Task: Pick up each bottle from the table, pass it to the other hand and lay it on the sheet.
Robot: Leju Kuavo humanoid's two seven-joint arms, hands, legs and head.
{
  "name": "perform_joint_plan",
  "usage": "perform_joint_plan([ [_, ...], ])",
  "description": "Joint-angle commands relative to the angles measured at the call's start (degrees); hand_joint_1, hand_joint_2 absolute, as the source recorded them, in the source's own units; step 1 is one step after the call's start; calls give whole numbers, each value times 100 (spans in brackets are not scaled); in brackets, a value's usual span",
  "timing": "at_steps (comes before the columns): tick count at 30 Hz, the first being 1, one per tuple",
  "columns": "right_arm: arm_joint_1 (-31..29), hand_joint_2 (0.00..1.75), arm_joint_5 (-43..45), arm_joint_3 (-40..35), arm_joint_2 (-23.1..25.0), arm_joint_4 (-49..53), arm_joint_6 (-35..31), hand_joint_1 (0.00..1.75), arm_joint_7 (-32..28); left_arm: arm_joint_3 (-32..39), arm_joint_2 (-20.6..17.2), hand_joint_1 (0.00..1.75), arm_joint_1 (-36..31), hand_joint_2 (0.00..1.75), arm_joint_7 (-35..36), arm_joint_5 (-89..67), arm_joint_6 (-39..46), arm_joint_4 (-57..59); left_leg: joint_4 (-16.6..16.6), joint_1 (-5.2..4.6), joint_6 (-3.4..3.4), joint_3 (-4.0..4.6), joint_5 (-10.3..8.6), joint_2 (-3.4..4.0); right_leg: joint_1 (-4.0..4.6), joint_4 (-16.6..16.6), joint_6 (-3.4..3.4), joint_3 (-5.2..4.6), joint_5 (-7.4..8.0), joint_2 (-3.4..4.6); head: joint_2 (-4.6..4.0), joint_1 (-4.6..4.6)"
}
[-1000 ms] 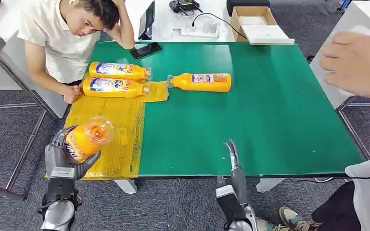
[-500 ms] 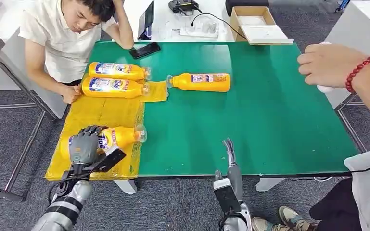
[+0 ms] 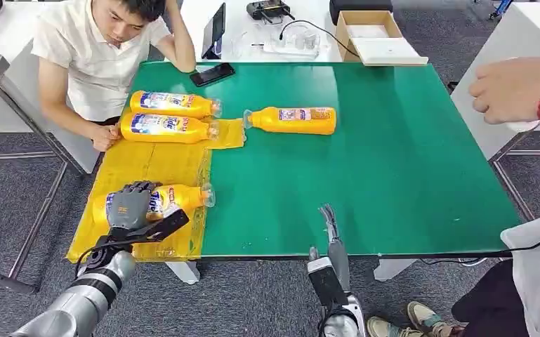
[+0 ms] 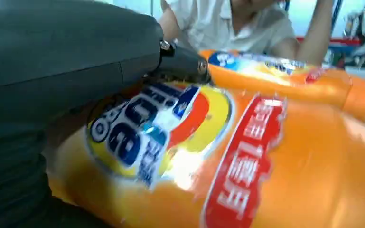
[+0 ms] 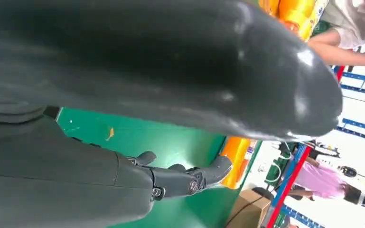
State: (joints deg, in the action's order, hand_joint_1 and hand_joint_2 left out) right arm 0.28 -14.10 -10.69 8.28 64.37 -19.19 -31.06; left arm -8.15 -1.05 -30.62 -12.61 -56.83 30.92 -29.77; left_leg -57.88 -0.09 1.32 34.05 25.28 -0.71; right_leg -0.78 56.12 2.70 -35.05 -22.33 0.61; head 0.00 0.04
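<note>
- Head view: the left hand [image 3: 132,206], which held the orange bottle [image 3: 175,199] upright a second ago, now grips it lying on the yellow sheet [image 3: 156,165]; release comes next. Right hand [image 3: 328,226], fingers straight, holds nothing.
- Left wrist view: fingers [image 4: 182,64] wrap the label.
- Right wrist view: fingers [image 5: 185,178] apart above the green table [image 5: 171,142].

Blurred and cut off at the frame edges in the left wrist view: held bottle [image 4: 247,156], its middle hidden beneath left hand [image 3: 132,205] in the head view.

Three orange bottles [image 3: 156,201] lie on yellow sheet [image 3: 147,165], one [image 3: 291,120] on table.
</note>
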Motion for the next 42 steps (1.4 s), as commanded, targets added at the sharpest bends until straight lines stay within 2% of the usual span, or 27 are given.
perform_joint_plan([
  [1, -226, 0, 3, 107, 0, -502, 76, 0, 44, -208, 17, 12, -127, 175, 48, 118, -977, 511, 9, 2, -7, -29, 3, 11, 4, -8, -9, 27, -1, 3, -2, -2],
  [2, -228, 0, -33, 111, 5, -504, 82, 0, 51, -313, -17, 0, -124, 175, 96, 29, -1121, 482, 7, 0, -5, -30, 2, 4, 1, -6, -6, 31, -1, 1, 0, -2],
  [5, -251, 0, -87, 228, 41, -539, 104, 0, 60, -347, 33, 0, -120, 175, 84, 204, -1602, 272, 9, 3, -9, -40, 3, 0, 4, -10, -12, 42, -1, -3, 0, 0],
  [11, -347, 0, -194, 320, 42, -657, 168, 0, -17, -858, -74, 0, 232, 175, -625, 776, -2421, -658, 11, -3, -7, -59, -1, -21, -1, -10, -7, 66, -2, -19, -2, 0],
  [16, -249, 0, -313, 312, -39, -553, 118, 0, -55, -933, -74, 0, 815, 175, -1082, 1543, -2299, -1974, 14, -2, -10, -59, -2, -23, 1, -12, -11, 68, -2, -25, 0, -2],
  [19, -134, 0, -415, 309, -93, -319, 57, 0, -88, -954, -83, 0, 1408, 175, -1295, 2073, -1873, -3306, 4, -2, -3, -48, 1, -31, 0, -6, -3, 57, -7, -28, -2, 0],
  [23, -116, 0, -421, 313, -94, -279, 54, 0, -87, -982, -109, 0, 1453, 175, -1225, 2088, -1884, -3425, -2, 2, -7, -37, 9, -16, 5, 0, -7, 41, -13, -25, -2, -2],
  [26, -128, 0, -450, 286, -86, -273, 67, 0, -80, -961, -133, 0, 1753, 175, -1622, 2467, -1696, -3953, 0, 0, -8, -18, 6, -24, 3, 1, -7, 25, -13, -32, 0, -2],
  [32, -77, 0, -523, 167, -66, -306, 25, 0, -53, -873, 258, 0, 2489, 175, -2045, 3050, -685, -5448, -2, 2, -5, 10, 6, -19, 4, -1, -3, -4, -9, -28, 0, -2],
  [35, -86, 0, -808, 33, -178, -257, -294, 0, -130, -854, 432, 0, 2750, 175, -2335, 4019, -695, -6092, -6, 2, -5, 14, 10, -23, 5, 2, -4, -5, -14, -32, 0, 0],
  [36, -118, 0, -1477, -134, -350, -230, -999, 0, -237, -798, 473, 0, 2862, 175, -2422, 4455, -785, -6340, -9, 3, -6, 11, 15, -18, 5, 4, -5, -3, -18, -28, 0, 0],
  [41, -191, 0, -1632, -159, -472, -210, -1104, 0, -266, -767, 458, 0, 2949, 175, -2404, 4523, -760, -6529, -2, -1, -5, 11, 11, -12, 2, -1, -5, -5, -11, -21, -2, 0],
  [42, -236, 0, -2169, -270, -589, -299, -1409, 0, -100, -731, 457, 0, 2917, 175, -2439, 4538, -733, -6453, -3, 1, -4, 17, 8, -18, 4, -3, -5, -8, -8, -26, -2, 0],
])
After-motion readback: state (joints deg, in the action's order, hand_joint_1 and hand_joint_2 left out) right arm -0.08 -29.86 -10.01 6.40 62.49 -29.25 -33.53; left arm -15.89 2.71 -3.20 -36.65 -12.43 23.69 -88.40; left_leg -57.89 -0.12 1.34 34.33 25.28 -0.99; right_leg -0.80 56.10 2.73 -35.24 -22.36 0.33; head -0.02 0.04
